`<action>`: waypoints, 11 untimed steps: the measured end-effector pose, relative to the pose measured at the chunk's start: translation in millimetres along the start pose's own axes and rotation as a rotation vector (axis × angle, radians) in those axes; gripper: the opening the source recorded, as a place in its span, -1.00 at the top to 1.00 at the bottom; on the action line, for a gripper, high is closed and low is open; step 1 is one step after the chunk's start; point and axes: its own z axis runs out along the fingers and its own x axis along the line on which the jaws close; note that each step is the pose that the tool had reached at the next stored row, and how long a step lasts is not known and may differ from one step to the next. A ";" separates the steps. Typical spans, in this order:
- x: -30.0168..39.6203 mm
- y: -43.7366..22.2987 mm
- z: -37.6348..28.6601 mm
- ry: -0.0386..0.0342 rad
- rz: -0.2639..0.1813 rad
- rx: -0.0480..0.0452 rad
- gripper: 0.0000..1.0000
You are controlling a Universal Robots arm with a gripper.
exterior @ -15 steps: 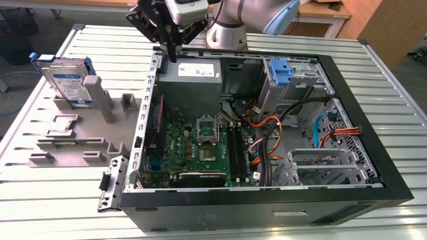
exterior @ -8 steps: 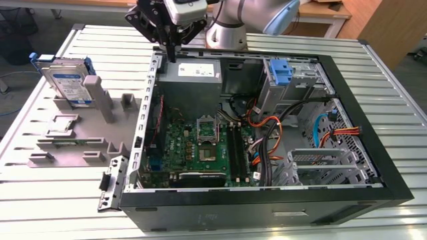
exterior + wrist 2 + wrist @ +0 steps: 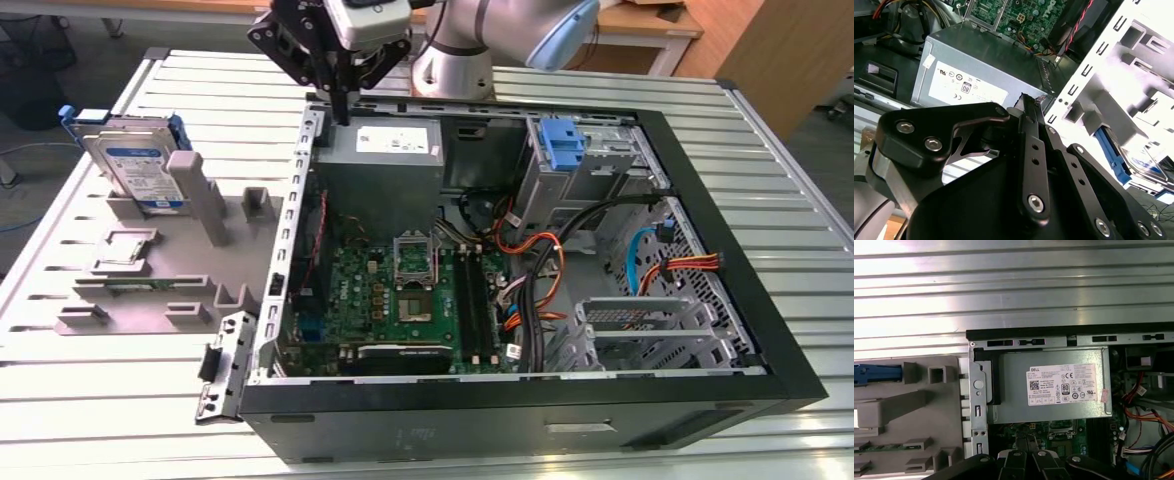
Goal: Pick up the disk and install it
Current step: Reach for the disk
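The disk [image 3: 139, 166], a silver hard drive with a white-and-blue label and a blue bracket, leans upright in the grey holder [image 3: 160, 270] at the exterior view's left, outside the computer case. Its blue edge [image 3: 876, 374] appears in the first wrist view, and the disk [image 3: 1149, 167] also lies beyond the case wall in the second wrist view. My gripper [image 3: 343, 115] hangs over the case's back left corner, above the power supply, well apart from the disk. Its two black fingers [image 3: 1029, 130] are pressed together, shut with nothing between them. The gripper [image 3: 1026, 442] points down toward the left end of the power supply's top.
The open computer case [image 3: 747, 300] lies on a slatted metal table [image 3: 80, 400]. Inside are the grey power supply [image 3: 387, 150], the green motherboard [image 3: 400, 300], orange and black cables [image 3: 534, 260], and a blue latch on a metal cage [image 3: 563, 145].
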 end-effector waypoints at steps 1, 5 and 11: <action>0.3 0.0 0.0 0.0000 0.000 -0.0001 0.80; 1.5 -0.1 0.2 0.0000 0.000 -0.0001 0.80; 3.4 -0.3 0.3 0.0000 0.000 0.0000 0.80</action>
